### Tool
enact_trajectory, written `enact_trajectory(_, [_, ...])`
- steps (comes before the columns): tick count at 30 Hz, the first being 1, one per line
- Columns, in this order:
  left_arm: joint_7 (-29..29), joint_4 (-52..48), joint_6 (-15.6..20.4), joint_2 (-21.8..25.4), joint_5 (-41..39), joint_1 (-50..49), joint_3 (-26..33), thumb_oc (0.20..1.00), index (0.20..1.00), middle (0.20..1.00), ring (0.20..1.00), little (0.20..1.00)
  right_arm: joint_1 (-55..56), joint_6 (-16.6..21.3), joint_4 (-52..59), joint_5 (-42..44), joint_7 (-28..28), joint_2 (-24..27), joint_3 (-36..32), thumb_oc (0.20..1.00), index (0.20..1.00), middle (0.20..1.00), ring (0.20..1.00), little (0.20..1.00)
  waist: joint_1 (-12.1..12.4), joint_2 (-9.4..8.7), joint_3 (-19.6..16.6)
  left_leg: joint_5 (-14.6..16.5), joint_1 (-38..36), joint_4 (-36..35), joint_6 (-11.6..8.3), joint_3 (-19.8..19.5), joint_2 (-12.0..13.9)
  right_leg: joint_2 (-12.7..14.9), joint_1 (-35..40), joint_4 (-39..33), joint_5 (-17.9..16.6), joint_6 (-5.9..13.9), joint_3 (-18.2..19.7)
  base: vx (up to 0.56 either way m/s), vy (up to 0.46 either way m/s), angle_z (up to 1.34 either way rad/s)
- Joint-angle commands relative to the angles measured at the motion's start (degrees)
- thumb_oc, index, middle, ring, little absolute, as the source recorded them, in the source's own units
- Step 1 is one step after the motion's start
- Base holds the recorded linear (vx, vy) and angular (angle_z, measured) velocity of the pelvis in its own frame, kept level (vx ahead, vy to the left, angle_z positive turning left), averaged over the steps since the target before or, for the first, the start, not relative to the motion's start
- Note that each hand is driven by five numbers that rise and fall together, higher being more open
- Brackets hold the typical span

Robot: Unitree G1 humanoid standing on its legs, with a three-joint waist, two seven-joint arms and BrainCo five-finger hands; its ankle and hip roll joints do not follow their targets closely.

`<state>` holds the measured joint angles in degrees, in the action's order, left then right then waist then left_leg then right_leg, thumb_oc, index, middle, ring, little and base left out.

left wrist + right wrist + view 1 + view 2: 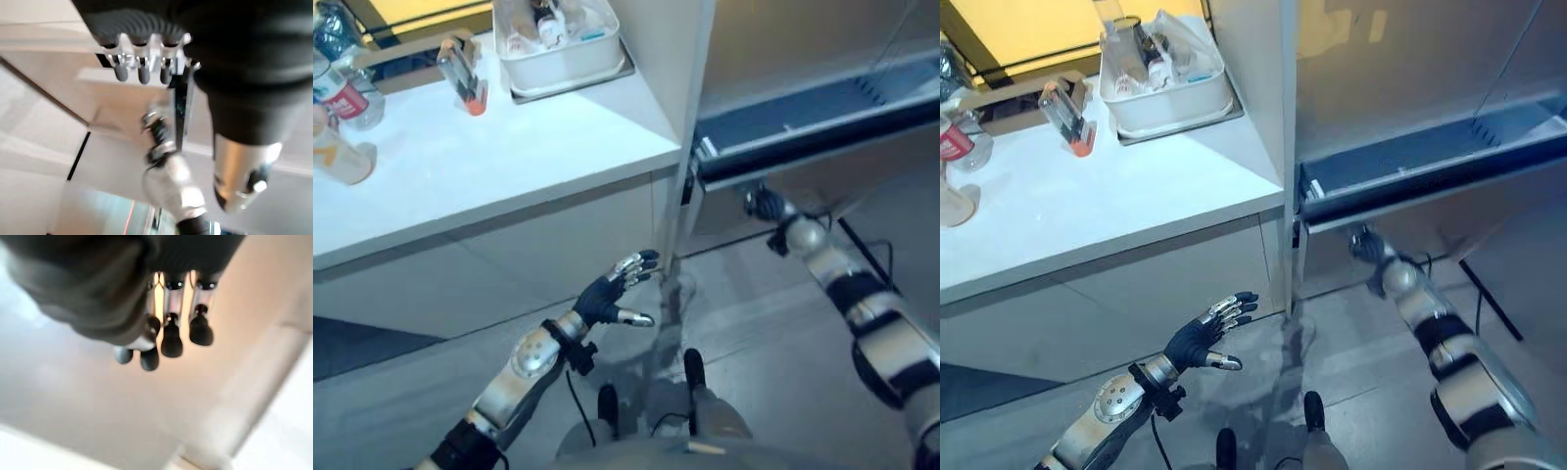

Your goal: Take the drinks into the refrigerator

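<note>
The drinks, two plastic bottles (347, 98), stand at the table's (509, 166) far left edge, with a pale cup-like thing (342, 157) touching that edge just in front of them. A white tray (563, 59) of small items sits at the far right corner, a small orange-based object (465, 78) beside it. The left hand (612, 294) hangs below the table's front edge, fingers spread and holding nothing. The right hand (764, 204) reaches under the open refrigerator's dark drawer edge (822, 142); its fingers (171, 340) hang loosely curled, holding nothing.
</note>
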<state>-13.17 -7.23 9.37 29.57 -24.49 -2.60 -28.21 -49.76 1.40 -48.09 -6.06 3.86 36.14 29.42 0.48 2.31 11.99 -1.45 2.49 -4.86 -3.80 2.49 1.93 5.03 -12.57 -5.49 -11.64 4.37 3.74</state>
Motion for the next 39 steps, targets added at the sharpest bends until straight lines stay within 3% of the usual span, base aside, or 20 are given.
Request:
enact_trajectory(1, [1.3, -2.4, 2.7, 2.7, -0.9, 2.7, -1.0, 1.0, 1.0, 1.0, 1.0, 1.0, -18.2, 4.2, -2.1, 0.9, 5.2, -3.9, 0.5, 0.2, 0.2, 0.2, 0.2, 0.2, 4.0, -3.72, 2.9, 2.3, 4.1, 3.3, 4.17, -2.1, -3.7, 1.6, 4.0, 1.7, 4.7, 2.82, -3.1, 0.01, 0.011, 0.1])
enact_trajectory(11, [4.5, 0.7, 4.2, 4.6, 2.6, 4.7, 1.2, 1.0, 1.0, 1.0, 1.0, 1.0, -26.3, 3.5, -2.0, 0.9, 5.6, -6.0, 3.8, 0.2, 0.2, 0.2, 0.2, 0.2, 4.1, -3.27, 4.4, 1.2, 5.1, 2.4, 3.81, -2.7, -3.7, 1.8, 2.8, 1.8, 4.4, 2.72, -3.7, 0.0, 0.015, 0.05])
enact_trajectory(17, [6.4, 1.2, 4.8, 3.5, 3.4, 5.1, 2.9, 1.0, 1.0, 1.0, 1.0, 1.0, -23.6, 3.7, -0.8, 2.5, 6.0, -6.1, 2.1, 0.2, 0.2, 0.2, 0.2, 0.2, 3.8, -3.18, 4.5, 1.2, 4.9, 2.1, 3.7, -3.0, -3.7, 2.0, 3.0, 1.8, 4.6, 2.65, -4.0, 0.0, 0.0, 0.0])
enact_trajectory(18, [6.6, 1.4, 4.9, 3.1, 3.5, 4.8, 3.1, 1.0, 1.0, 1.0, 1.0, 1.0, -22.6, 3.8, -0.6, 2.9, 6.1, -6.0, 1.3, 1.0, 1.0, 1.0, 1.0, 1.0, 3.7, -3.13, 4.5, 1.2, 4.8, 2.1, 3.7, -3.0, -3.7, 2.0, 3.2, 1.8, 4.7, 2.63, -4.0, 0.0, 0.0, 0.0])
enact_trajectory(22, [7.1, 1.3, 5.3, 2.0, 4.1, 4.4, 3.9, 1.0, 1.0, 1.0, 1.0, 1.0, -14.5, 4.6, 2.4, 5.5, 6.8, -5.2, -3.1, 1.0, 1.0, 1.0, 1.0, 1.0, 3.5, -3.0, 4.3, 1.3, 4.4, 2.0, 3.68, -3.2, -3.7, 2.0, 3.7, 1.6, 4.9, 2.66, -4.1, 0.0, 0.0, 0.0])
enact_trajectory(25, [7.3, 3.3, 5.6, 0.1, 5.4, 3.7, 5.6, 1.0, 1.0, 1.0, 1.0, 1.0, 3.4, 5.8, 9.1, 7.1, 6.0, -4.9, -9.3, 1.0, 1.0, 1.0, 1.0, 1.0, 2.6, -2.81, 4.3, 1.3, 4.0, 1.7, 3.55, -3.6, -3.7, 2.1, 4.1, 1.7, 5.2, 2.75, -4.6, -0.01, -0.004, 0.12])
enact_trajectory(27, [7.6, 4.4, 5.8, -0.4, 5.7, 3.3, 6.0, 1.0, 1.0, 1.0, 1.0, 1.0, 8.4, 6.2, 10.1, 7.3, 6.0, -5.8, -10.5, 1.0, 1.0, 1.0, 1.0, 1.0, 2.3, -2.73, 4.2, 1.3, 3.8, 1.6, 3.51, -3.6, -3.6, 2.2, 4.2, 1.6, 5.2, 2.77, -4.7, 0.0, -0.007, 0.18])
enact_trajectory(29, [8.1, 9.3, 6.0, -2.4, 6.3, 2.1, 7.6, 1.0, 1.0, 1.0, 1.0, 1.0, 21.4, 7.3, 9.0, 9.7, 4.9, -8.7, -15.0, 1.0, 1.0, 1.0, 1.0, 1.0, 1.5, -2.9, 3.8, 1.3, 3.3, 1.6, 3.48, -3.8, -3.5, 2.1, 4.8, 1.6, 5.6, 2.79, -5.1, 0.01, -0.024, 0.07])
enact_trajectory(30, [8.1, 9.3, 6.1, -2.4, 6.3, 2.1, 7.6, 1.0, 1.0, 1.0, 1.0, 1.0, 21.4, 7.3, 9.0, 9.7, 4.9, -8.7, -15.1, 1.0, 1.0, 1.0, 1.0, 1.0, 1.5, -2.89, 3.8, 1.3, 3.3, 1.6, 3.48, -3.8, -3.5, 2.1, 4.8, 1.6, 5.6, 2.79, -5.1, 0.02, -0.033, 0.02])
enact_trajectory(32, [9.1, 19.3, 5.4, -5.9, 7.3, 1.2, 9.4, 1.0, 1.0, 1.0, 1.0, 1.0, 29.9, 7.1, 1.5, 10.9, 3.0, -12.3, -16.6, 1.0, 1.0, 1.0, 1.0, 1.0, 0.6, -3.1, 3.1, 1.5, 2.6, 1.7, 3.41, -3.9, -3.3, 2.0, 5.6, 1.8, 6.0, 2.71, -5.4, 0.02, -0.031, 0.05])
enact_trajectory(33, [9.1, 19.3, 5.4, -5.9, 7.3, 1.2, 9.4, 1.0, 1.0, 1.0, 1.0, 1.0, 29.9, 7.1, 1.5, 10.9, 3.0, -12.3, -16.6, 1.0, 1.0, 1.0, 1.0, 1.0, 0.6, -3.09, 3.1, 1.5, 2.6, 1.7, 3.41, -3.9, -3.3, 2.0, 5.6, 1.7, 6.0, 2.71, -5.4, 0.04, -0.034, 0.13])
enact_trajectory(34, [10.8, 26.3, 5.0, -7.9, 11.1, 1.6, 10.9, 1.0, 1.0, 1.0, 1.0, 1.0, 33.7, 7.1, -3.8, 11.8, 2.0, -15.0, -17.2, 1.0, 1.0, 1.0, 1.0, 1.0, 0.2, -3.31, 2.4, 1.7, 2.0, 1.8, 3.32, -3.9, -3.0, 1.8, 6.2, 1.8, 6.3, 2.58, -5.5, 0.04, -0.034, 0.07])
enact_trajectory(36, [13.1, 37.3, 3.6, -11.9, 10.4, 2.4, 13.5, 1.0, 1.0, 1.0, 1.0, 1.0, 36.4, 6.6, -8.9, 11.2, 1.3, -17.4, -16.6, 1.0, 1.0, 1.0, 1.0, 1.0, -0.1, -3.56, 1.6, 1.7, 1.4, 1.8, 3.21, -4.0, -2.8, 1.7, 6.9, 1.9, 6.6, 2.43, -5.5, 0.04, -0.04, -0.01])
enact_trajectory(37, [13.1, 37.6, 3.8, -12.1, 10.4, 2.6, 13.5, 1.0, 1.0, 1.0, 1.0, 1.0, 36.3, 6.7, -8.9, 11.2, 1.3, -17.4, -16.6, 1.0, 1.0, 1.0, 1.0, 1.0, -0.2, -3.5, 1.7, 1.7, 1.4, 1.8, 3.21, -4.0, -2.8, 1.7, 7.0, 1.9, 6.6, 2.43, -5.6, 0.03, -0.031, 0.01])
enact_trajectory(39, [16.3, 50.5, 2.8, -15.5, 15.0, 5.3, 15.1, 1.0, 1.0, 1.0, 1.0, 1.0, 38.4, 6.4, -17.2, 12.7, 1.5, -20.5, -18.0, 1.0, 1.0, 1.0, 1.0, 1.0, -0.6, -3.64, 0.2, 1.9, 0.2, 1.6, 3.01, -4.2, -2.5, 1.6, 8.0, 2.1, 7.2, 2.23, -6.0, 0.07, -0.043, 0.02])
